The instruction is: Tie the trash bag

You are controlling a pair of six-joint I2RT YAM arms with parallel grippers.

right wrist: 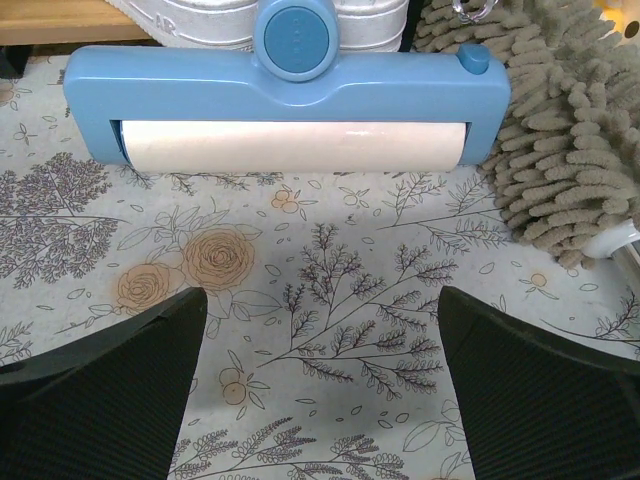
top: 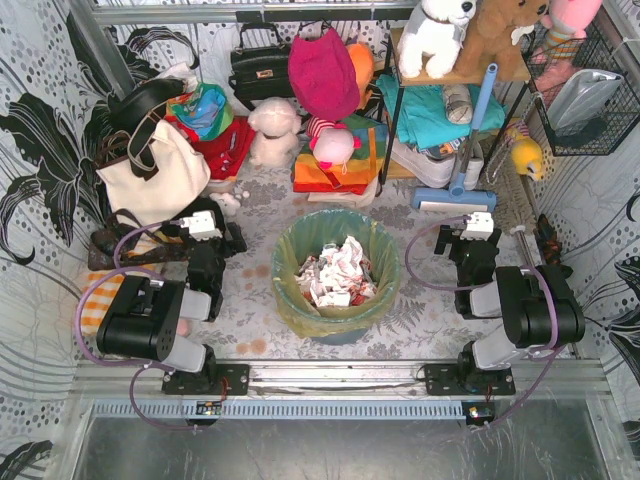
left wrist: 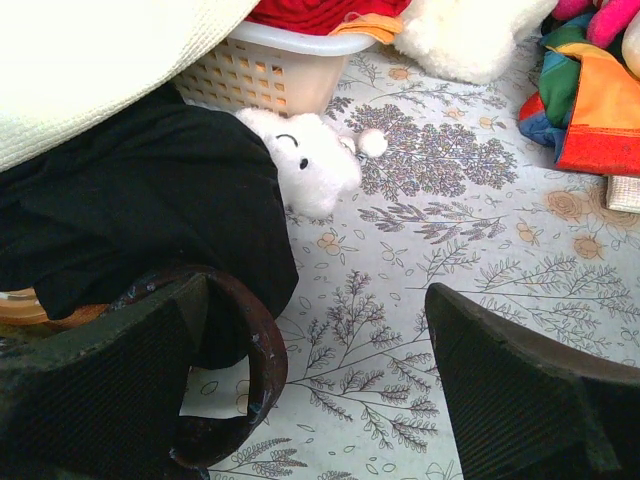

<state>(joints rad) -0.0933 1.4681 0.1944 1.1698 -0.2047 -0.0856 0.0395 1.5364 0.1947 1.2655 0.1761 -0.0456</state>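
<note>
The trash bag [top: 296, 306] lines the teal bin [top: 336, 337] at the centre of the top view, its rim folded over the bin's edge and crumpled paper [top: 335, 272] inside. It is untied, and neither gripper touches it. The thin film could tear or slip out if pinched shallowly, and pulling the rim from one side only might tip the bin. Both arms sit folded low on either side of the bin, apart from it. The left gripper [left wrist: 330, 400] is spread wide, facing black cloth [left wrist: 150, 210] and a small white plush [left wrist: 310, 160]. The right gripper [right wrist: 320, 390], equally spread, faces a blue lint roller [right wrist: 290, 90] farther back.
</note>
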